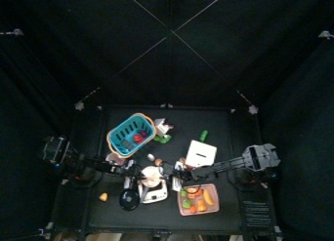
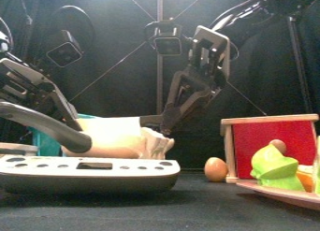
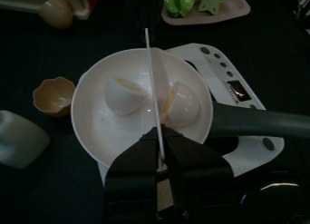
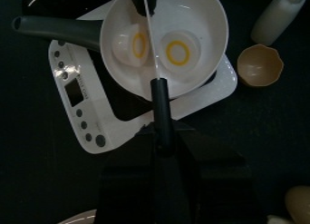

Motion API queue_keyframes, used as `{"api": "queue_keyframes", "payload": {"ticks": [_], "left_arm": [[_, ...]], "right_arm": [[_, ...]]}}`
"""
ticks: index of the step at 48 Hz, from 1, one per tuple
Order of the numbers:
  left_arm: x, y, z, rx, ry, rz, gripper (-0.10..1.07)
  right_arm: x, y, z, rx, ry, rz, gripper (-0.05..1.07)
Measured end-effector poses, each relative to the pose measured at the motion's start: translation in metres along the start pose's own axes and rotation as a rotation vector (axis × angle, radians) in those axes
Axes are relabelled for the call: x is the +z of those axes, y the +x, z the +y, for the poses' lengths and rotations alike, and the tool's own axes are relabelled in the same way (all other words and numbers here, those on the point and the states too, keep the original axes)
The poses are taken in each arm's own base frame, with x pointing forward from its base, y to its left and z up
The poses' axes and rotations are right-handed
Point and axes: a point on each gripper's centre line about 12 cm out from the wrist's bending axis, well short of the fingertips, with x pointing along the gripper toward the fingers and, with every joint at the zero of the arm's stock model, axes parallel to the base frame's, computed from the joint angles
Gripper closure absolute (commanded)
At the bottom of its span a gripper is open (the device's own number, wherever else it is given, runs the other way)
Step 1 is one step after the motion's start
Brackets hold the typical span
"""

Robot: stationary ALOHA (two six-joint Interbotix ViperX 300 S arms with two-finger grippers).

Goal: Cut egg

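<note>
The egg [image 4: 155,50] lay in a white pan [image 4: 200,19] near the front middle of the table, already parted into two halves, each showing yolk in the right wrist view, with a knife [image 3: 151,78] standing between them. The blade ran along the gap, its long axis in line with both wrist cameras, so the cut itself looked finished, and I judged the next move would be a lift straight out along that line. The left gripper [image 3: 159,173] was clenched around the knife's white blade directly over the pan's near rim; the right gripper [image 4: 158,137] appeared closed too, with the knife's slim dark handle running from between its jaws toward the pan. Both arms met over the pan, the left one the nearer. The pan sat on a white kitchen scale [image 4: 80,105], and the pan's black handle [image 3: 260,126] stuck out to one side. An empty eggshell half [image 3: 53,94] lay just beside the pan, a white bottle [image 4: 281,17] near it, and a whole brown egg [image 2: 216,168] stood apart toward the right by a red box [image 2: 269,138]. Farther back stood a teal basket [image 1: 131,134]; nothing blocked an upward withdrawal.
</note>
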Motion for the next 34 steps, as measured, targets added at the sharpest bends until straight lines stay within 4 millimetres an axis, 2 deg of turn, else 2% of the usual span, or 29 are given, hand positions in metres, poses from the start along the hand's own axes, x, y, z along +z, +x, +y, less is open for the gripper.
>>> {"api": "queue_keyframes", "payload": {"ticks": [23, 34], "left_arm": [[0.020, -0.012, -0.004, -0.023, 0.031, -0.078, 0.56], [0.022, -0.013, -0.004, -0.025, 0.037, -0.085, 0.56]], "right_arm": [[0.007, -0.005, 0.002, 0.002, -0.028, -0.023, 0.63], [0.009, -0.006, 0.001, -0.001, -0.045, -0.028, 0.63]]}}
